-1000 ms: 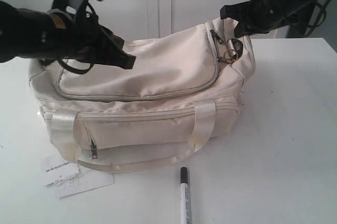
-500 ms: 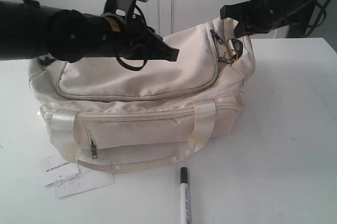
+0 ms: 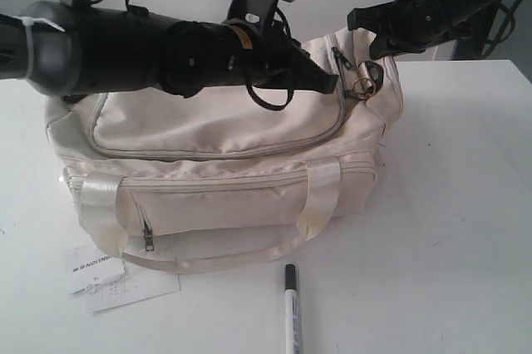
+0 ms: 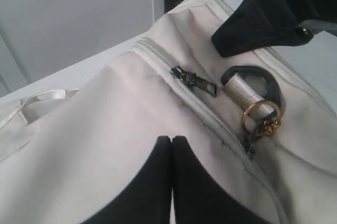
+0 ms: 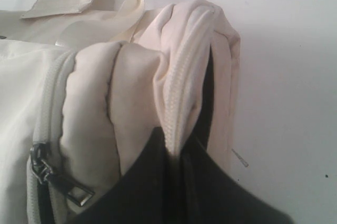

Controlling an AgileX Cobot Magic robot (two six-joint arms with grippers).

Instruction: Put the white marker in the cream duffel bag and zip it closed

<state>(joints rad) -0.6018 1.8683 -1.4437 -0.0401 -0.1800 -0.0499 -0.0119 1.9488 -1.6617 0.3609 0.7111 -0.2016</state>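
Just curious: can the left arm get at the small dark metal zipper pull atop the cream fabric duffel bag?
Probably yes: nothing lies between the left gripper and the small dark zipper pull, though its jaws are shut and the right gripper pinches the cream duffel bag beside it.

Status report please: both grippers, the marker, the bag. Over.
Left gripper shut, empty, over cream duffel bag near zipper pull. Right gripper shut on bag's end fabric. White marker on table. Bag looks zipped.

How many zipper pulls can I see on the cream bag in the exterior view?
2. One zipper pull hangs on the front pocket, lower left; the other lies on top near the left gripper. More may be hidden behind the arms.
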